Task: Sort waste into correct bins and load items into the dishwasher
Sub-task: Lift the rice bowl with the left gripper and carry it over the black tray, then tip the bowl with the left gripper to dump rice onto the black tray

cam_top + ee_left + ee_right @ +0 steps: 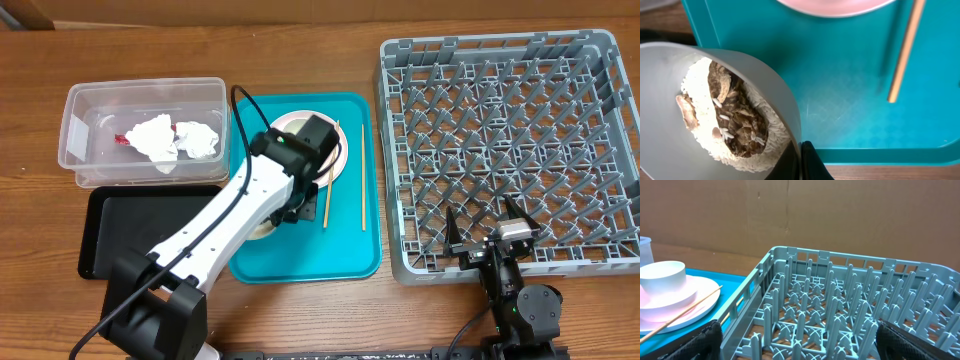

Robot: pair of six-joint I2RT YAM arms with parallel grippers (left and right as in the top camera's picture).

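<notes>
My left gripper (801,162) is shut on the rim of the grey-white bowl (670,165), at the teal tray's front left corner. The bowl is tilted and holds white rice (767,137) and a brown food scrap (737,117). From overhead the left gripper (290,210) and arm cover most of the bowl (262,232). Behind them, a pale pink plate (342,160) carries a cream cup (662,277). Two chopsticks (327,190) (363,180) lie on the tray. My right gripper (487,228) stands open at the front edge of the grey rack (510,140), holding nothing.
A clear tub (80,105) at the back left holds crumpled napkins (175,140) and a red-and-white wrapper (122,138). In front of it lies the black tray (120,235). The teal tray (355,250) sits between the black tray and the rack.
</notes>
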